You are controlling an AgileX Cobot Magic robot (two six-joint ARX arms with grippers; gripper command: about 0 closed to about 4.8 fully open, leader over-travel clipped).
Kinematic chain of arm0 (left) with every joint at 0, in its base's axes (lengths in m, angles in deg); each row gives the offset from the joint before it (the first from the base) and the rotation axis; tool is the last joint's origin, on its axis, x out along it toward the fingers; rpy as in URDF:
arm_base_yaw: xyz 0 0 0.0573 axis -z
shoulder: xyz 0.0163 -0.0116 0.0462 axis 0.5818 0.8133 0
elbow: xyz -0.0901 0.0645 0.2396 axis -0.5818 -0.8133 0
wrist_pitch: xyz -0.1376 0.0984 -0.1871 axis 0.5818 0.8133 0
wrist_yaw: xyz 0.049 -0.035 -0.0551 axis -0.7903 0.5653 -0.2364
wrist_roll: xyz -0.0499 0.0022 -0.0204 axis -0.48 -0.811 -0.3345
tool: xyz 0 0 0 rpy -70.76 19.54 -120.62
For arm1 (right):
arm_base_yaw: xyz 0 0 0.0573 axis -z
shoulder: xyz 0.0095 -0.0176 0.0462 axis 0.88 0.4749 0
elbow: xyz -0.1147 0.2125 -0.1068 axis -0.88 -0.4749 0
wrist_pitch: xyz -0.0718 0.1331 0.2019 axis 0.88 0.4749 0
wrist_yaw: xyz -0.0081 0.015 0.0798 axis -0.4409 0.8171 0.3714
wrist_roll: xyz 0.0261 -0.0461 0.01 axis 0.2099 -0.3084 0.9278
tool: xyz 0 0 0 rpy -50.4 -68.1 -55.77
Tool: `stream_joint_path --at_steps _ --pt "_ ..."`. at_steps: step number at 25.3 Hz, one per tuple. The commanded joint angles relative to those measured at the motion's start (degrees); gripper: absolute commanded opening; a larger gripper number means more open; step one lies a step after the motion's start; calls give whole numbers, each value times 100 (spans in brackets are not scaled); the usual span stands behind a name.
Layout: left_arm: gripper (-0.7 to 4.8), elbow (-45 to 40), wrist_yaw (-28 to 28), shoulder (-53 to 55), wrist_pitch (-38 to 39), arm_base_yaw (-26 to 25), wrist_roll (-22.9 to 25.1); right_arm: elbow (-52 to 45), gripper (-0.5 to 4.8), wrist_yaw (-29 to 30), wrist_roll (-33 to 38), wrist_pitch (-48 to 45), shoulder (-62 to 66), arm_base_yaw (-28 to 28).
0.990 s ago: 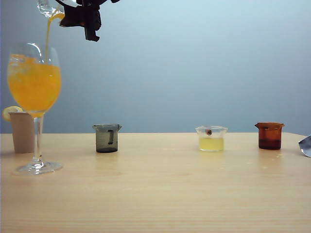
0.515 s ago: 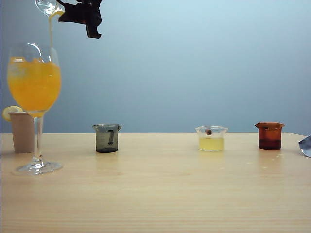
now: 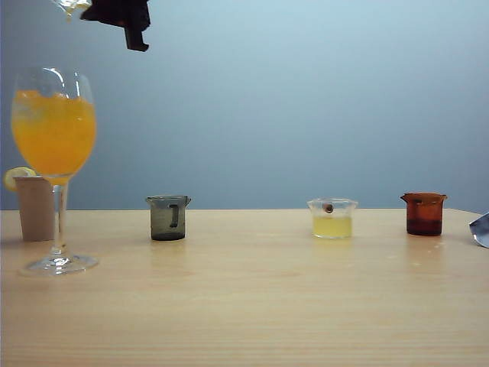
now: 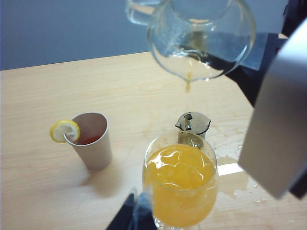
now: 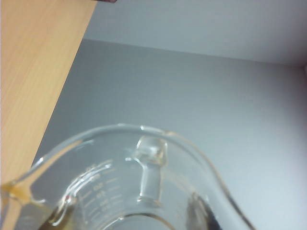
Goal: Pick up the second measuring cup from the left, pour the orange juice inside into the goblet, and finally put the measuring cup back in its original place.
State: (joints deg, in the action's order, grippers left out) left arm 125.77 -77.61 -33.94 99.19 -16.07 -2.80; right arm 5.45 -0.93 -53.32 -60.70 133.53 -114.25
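1. One wood-grain table (image 3: 252,306), bare in front of the goblet.
2. One goblet (image 3: 53,164), upright at the table's left end, bowl nearly full of orange juice (image 3: 53,138) with ice.
3. One beige cup (image 3: 34,208) with a lemon slice, just behind-left of the goblet.
4. Three cups in a row right of the goblet: smoky grey cup (image 3: 168,218), clear cup with yellow liquid (image 3: 332,218), amber cup (image 3: 424,214).
5. One second measuring cup (image 4: 201,38), in the air right above the goblet, tipped over, lip down toward the bowl, long axis near level; only an orange dribble at the lip.
6. Right gripper (image 3: 114,11) high above the goblet at the frame top, wrist rolled sideways, fingers pinching the measuring cup.
7. Left gripper (image 4: 134,215) well above the table, out of the exterior view; finger state cannot be told.
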Motion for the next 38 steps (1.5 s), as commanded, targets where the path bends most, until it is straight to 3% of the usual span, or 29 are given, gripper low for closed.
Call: stream_joint_path --at_steps 1,8,10,13,18,19,24,33,38 --pt "-3 26 2 0 -48 -4 24 52 107 17 11 -162 -48 -42" --pt "-3 26 2 0 -48 -4 24 52 107 -39 1384 -127 -48 -81" --pt "-3 26 2 0 -48 -4 24 52 107 -435 2481 -70 -48 -79" --pt "-3 26 2 0 -48 -4 24 52 107 -693 3501 -39 -48 -55" --pt "-3 26 2 0 -48 -4 24 52 108 -848 5097 111 -59 164" --pt "-3 26 2 0 -48 -4 24 52 109 -890 5777 249 -59 293" --pt "-3 26 2 0 -48 -4 24 46 108 -837 7211 568 -59 643" --pt "-3 26 2 0 -48 -4 24 -11 107 -341 8478 1152 -59 1252" --pt "-3 26 2 0 -50 -4 24 -914 107 -275 9359 140 -83 1491"
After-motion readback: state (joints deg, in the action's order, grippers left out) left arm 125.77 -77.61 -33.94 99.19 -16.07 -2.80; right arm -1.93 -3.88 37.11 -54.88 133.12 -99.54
